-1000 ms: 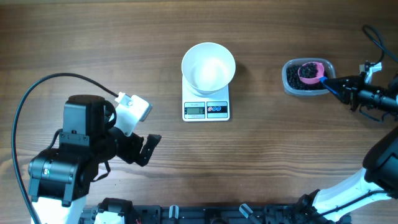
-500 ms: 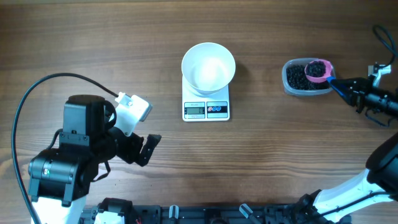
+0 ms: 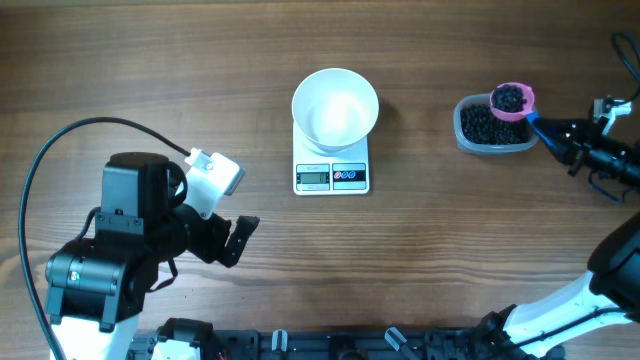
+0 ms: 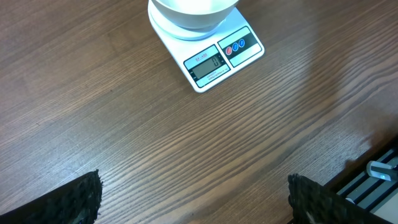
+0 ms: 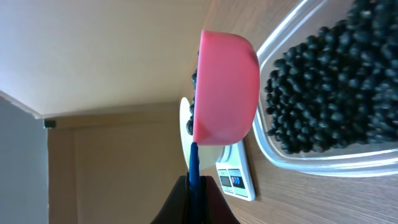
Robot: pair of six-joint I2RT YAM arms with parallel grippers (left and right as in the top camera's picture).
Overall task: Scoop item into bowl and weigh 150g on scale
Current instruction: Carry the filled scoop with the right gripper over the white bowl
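Since a second ago your pink scoop (image 3: pixel 512 99) has come up out of the clear tub (image 3: pixel 459 128) and shifted toward its far right corner. It now hangs over that corner, heaped with black pellets (image 3: pixel 482 124). Your right arm has drawn back to the right with it, while your left arm, the bowl and the scale sit where they were.

Your right fingers (image 3: pixel 562 135) are pressed together on the scoop's blue handle (image 3: pixel 538 126), pinching it. From the right wrist you see those fingers (image 5: pixel 211 208) closed on the thin handle (image 5: pixel 194 165). The scoop (image 5: pixel 227 87) shows its pink outside, with a few pellets peeking at its mouth. The tub (image 5: pixel 311 167) lies just beside it, and most of the pellets (image 5: pixel 323 93) lie inside that tub.

Your left fingers (image 3: pixel 238 236) are spread wide and hold nothing. They hover over the bare counter (image 3: pixel 450 240) at the near left, well apart from everything else. In the left wrist view the two pads (image 4: pixel 68 202) sit at the lower corners with wood grain between them.

Your white bowl (image 3: pixel 335 108) stands on the far part of the scale (image 3: pixel 332 177), its inside plain white. The display and three buttons face the near edge. The left wrist view catches the scale (image 4: pixel 217 59) and the bowl (image 4: pixel 193 9) at the top edge; you cannot read the digits for sure. Bowl and scale stand well to the left of the tub.
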